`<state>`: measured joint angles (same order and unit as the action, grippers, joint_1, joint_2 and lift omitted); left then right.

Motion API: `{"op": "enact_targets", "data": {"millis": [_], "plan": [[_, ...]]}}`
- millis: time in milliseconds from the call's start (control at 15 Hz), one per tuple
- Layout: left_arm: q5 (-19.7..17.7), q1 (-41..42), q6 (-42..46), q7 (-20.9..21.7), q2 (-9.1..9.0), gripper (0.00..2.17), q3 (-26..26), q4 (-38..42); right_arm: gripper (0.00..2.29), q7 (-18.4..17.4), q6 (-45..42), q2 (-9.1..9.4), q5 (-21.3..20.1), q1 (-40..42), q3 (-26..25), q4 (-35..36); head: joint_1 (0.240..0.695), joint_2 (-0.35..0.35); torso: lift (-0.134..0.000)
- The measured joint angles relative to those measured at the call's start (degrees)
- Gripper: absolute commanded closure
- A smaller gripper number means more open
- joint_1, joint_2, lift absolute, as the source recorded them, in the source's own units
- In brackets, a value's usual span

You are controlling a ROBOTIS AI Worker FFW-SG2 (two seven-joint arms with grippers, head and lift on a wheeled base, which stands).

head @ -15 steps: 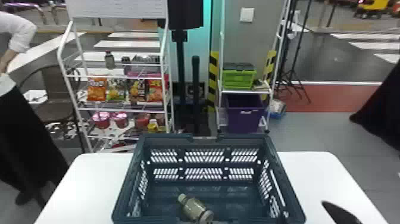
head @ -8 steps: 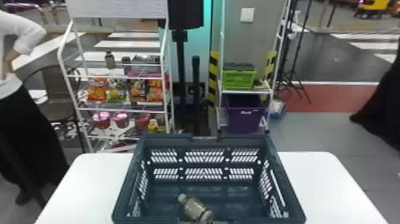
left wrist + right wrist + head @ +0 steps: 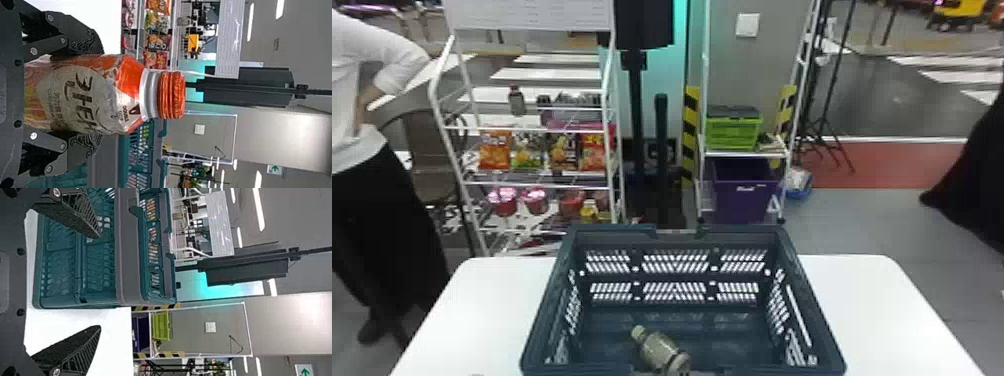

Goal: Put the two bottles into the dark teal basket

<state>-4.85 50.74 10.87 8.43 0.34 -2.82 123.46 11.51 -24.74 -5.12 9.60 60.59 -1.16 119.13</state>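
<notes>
The left gripper [image 3: 96,93] clamps an orange-capped bottle [image 3: 90,94] between its fingers; the right gripper [image 3: 98,282] — spread wide, empty. Inside the teal basket [image 3: 810,295] on the tabletop [image 3: 872,300], a second bottle [image 3: 659,350] lies toward the near side — snack rack [image 3: 452,155] beyond.

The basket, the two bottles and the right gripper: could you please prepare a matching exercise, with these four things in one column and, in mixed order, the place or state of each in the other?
1. Orange-capped bottle
2. Grey-green bottle
3. Basket
4. Right gripper

A. On the white table
B. Open, holding nothing
C. Lying inside the basket
D. Held by the left gripper

Pairs: 1-D; 2-C; 3-A; 4-B
</notes>
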Motion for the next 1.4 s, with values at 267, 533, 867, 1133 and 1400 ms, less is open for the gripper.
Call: {"op": "enact_targets", "data": {"millis": [267,533,867,1133,1400], "plan": [[0.79,-3.3,-21.52,-0.01,0.94,2.15,-2.03,15.77,0.07,0.0,-0.49,0.21,0.96,0.27,-1.09,-1.03,0.499,0.0,0.0],[1.91,-13.63,-39.05,0.29,1.66,2.15,1.88,22.8,0.08,0.0,-1.03,0.95,1.04,0.47,-1.61,-2.1,0.499,0.0,0.0],[5.35,-30.51,-44.19,3.53,0.84,2.15,10.89,13.76,0.08,-0.04,-0.55,1.89,0.07,1.24,-1.65,-2.42,0.499,0.0,0.0],[5.46,-48.35,-55.94,7.03,2.46,2.15,18.28,-1.9,0.08,-0.08,1.04,2.4,-0.17,1.35,-1.68,-2.68,0.499,0.0,0.0],[8.26,-64.27,-72.9,16.42,2.16,2.15,24.9,-16.75,0.08,-0.08,0.29,3.09,-0.31,1.61,-1.74,-4.12,0.499,0.0,0.0]]}}
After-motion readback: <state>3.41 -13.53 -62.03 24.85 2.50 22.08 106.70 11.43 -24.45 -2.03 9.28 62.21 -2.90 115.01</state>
